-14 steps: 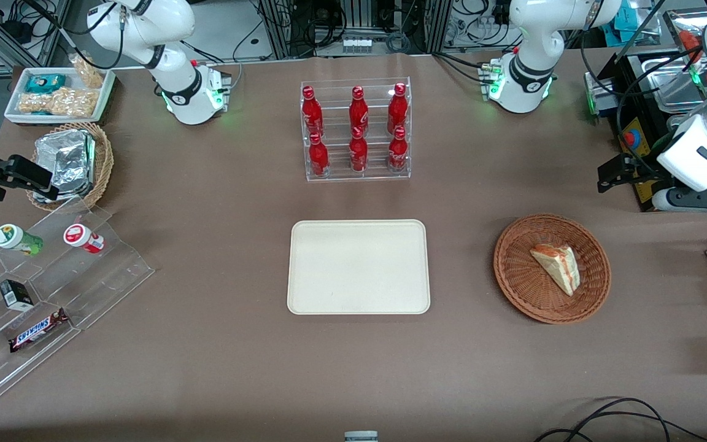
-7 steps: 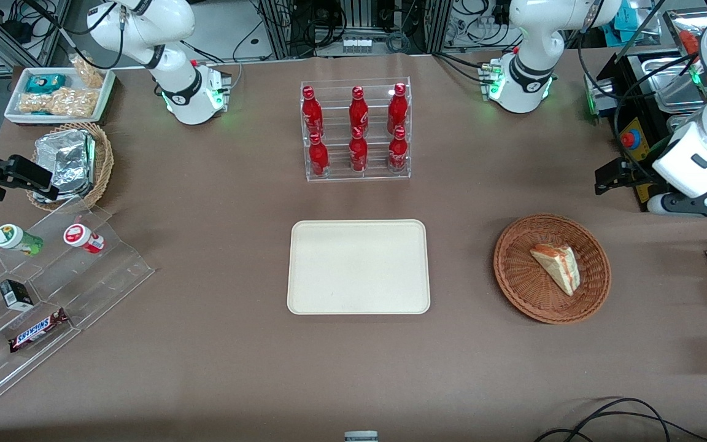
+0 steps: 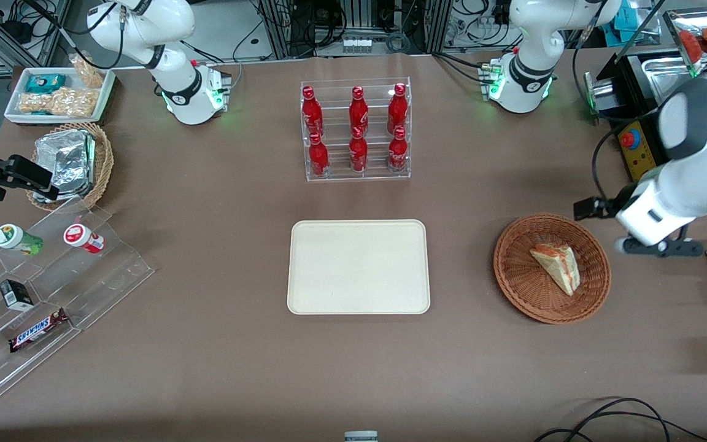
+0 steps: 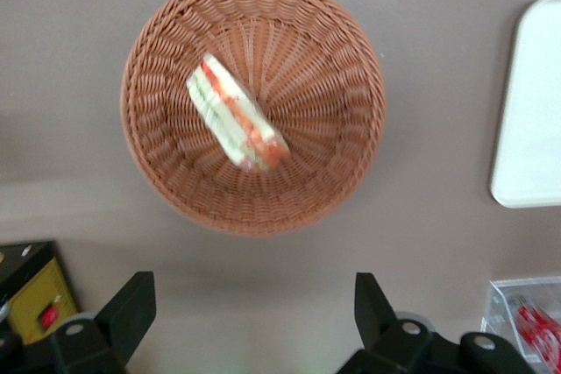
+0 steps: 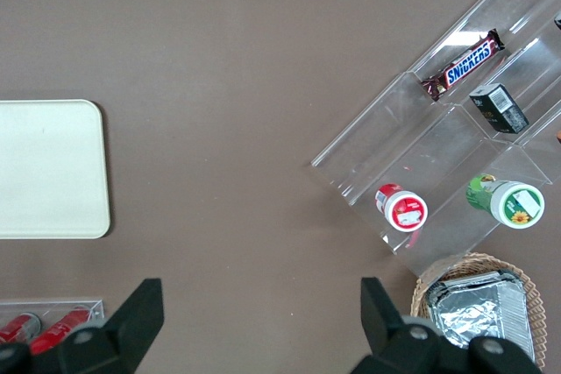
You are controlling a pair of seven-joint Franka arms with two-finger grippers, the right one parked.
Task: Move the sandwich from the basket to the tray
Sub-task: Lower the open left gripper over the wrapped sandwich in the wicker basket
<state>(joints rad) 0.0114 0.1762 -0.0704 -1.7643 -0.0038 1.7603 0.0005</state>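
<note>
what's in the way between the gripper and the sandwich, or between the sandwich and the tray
Nothing visible. The open gripper hangs beside the basket, with nothing over the sandwich. Only bare table lies between the basket and the tray, which holds nothing.

One sandwich (image 3: 557, 267), one tray (image 3: 358, 267), two baskets (image 3: 516, 270), six red bottles (image 3: 358, 130)

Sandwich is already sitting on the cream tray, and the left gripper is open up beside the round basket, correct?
Not quite. The sandwich is in the basket, not on the tray, which holds nothing; the front view shows this, and the left wrist view agrees. The rest stands: the gripper is open, beside the basket and above the table, toward the working arm's end.
</note>
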